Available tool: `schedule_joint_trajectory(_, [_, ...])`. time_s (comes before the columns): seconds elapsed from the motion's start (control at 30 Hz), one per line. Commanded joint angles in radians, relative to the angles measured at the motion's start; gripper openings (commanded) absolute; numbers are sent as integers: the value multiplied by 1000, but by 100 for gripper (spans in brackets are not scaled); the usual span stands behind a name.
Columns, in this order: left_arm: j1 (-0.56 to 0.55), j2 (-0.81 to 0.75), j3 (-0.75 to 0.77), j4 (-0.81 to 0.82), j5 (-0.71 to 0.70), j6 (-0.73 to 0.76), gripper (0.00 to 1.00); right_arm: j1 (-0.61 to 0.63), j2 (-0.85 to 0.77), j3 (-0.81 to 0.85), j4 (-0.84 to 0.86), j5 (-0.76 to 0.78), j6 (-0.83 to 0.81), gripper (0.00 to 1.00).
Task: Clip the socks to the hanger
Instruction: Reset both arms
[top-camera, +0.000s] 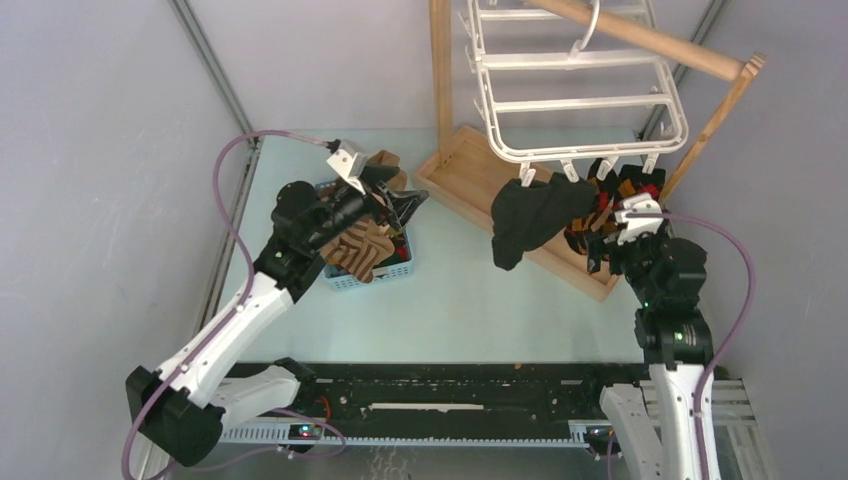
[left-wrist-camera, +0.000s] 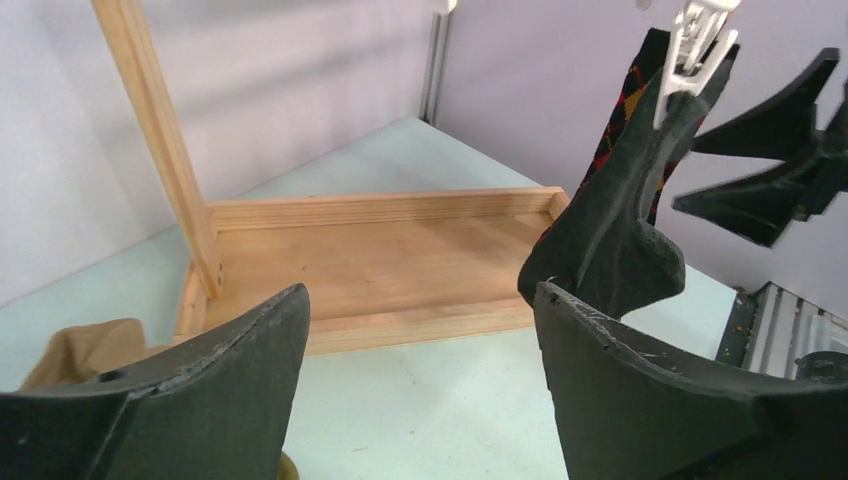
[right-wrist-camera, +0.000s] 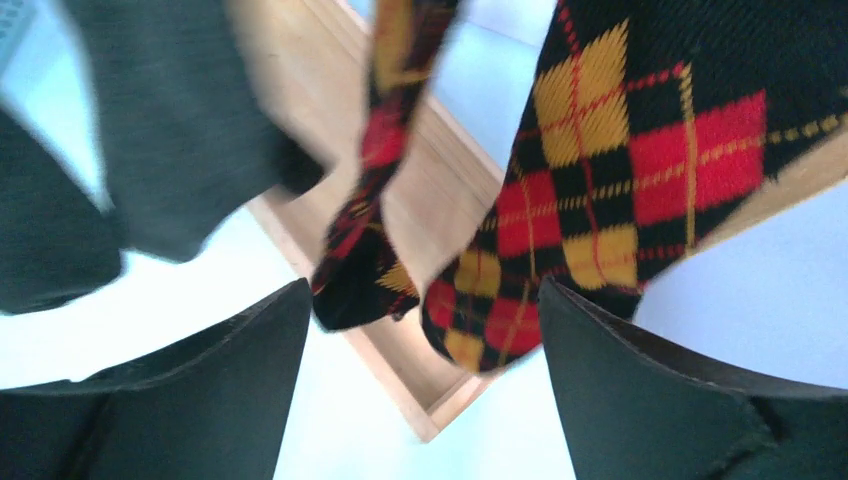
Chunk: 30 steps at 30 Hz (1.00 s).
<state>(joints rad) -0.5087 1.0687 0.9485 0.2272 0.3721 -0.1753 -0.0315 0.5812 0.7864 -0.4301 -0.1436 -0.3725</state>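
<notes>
The white hanger (top-camera: 580, 90) hangs by its hook from the wooden rail. A plain black sock (top-camera: 535, 215) and argyle socks (top-camera: 608, 195) hang from its lower clips. My right gripper (top-camera: 605, 242) is open and empty just below the argyle socks; in its wrist view (right-wrist-camera: 425, 300) two argyle socks (right-wrist-camera: 620, 180) dangle above the fingers and a black sock (right-wrist-camera: 170, 130) hangs to the left. My left gripper (top-camera: 408, 203) is open and empty above the basket's brown striped sock (top-camera: 360, 250). In its wrist view (left-wrist-camera: 420, 300) the black sock (left-wrist-camera: 620, 230) hangs from a white clip (left-wrist-camera: 690, 50).
A small blue basket (top-camera: 395, 272) with more socks stands at the left. The tan wooden stand has a tray-like base (top-camera: 480, 180), an upright post (top-camera: 441, 70) and a round rail (top-camera: 650, 40). The stand's base also fills the middle of the left wrist view (left-wrist-camera: 380, 260).
</notes>
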Motion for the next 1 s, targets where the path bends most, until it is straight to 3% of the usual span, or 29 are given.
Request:
schedule_joint_trajectory(0.0, [-5,-103,-17,-81,-57,40,89,-51,-79,59,-221,-234,34,99])
schedule_joint_trajectory(0.1, [-5,-148,-10,-125,-85,31,96,-78,-89,90,-297,-293,128,100])
schedule_joint_trajectory(0.33, [-2,-199,61,-296,-150,-21,100,-93,0,190,-366,-6,448,100])
schedule_joint_trajectory(0.57, [-1,-226,137,-448,-221,-83,100,-111,23,286,-352,-36,510,100])
schedule_joint_trajectory(0.97, [1,-293,160,-488,-271,-106,100,-116,64,407,-333,-34,500,100])
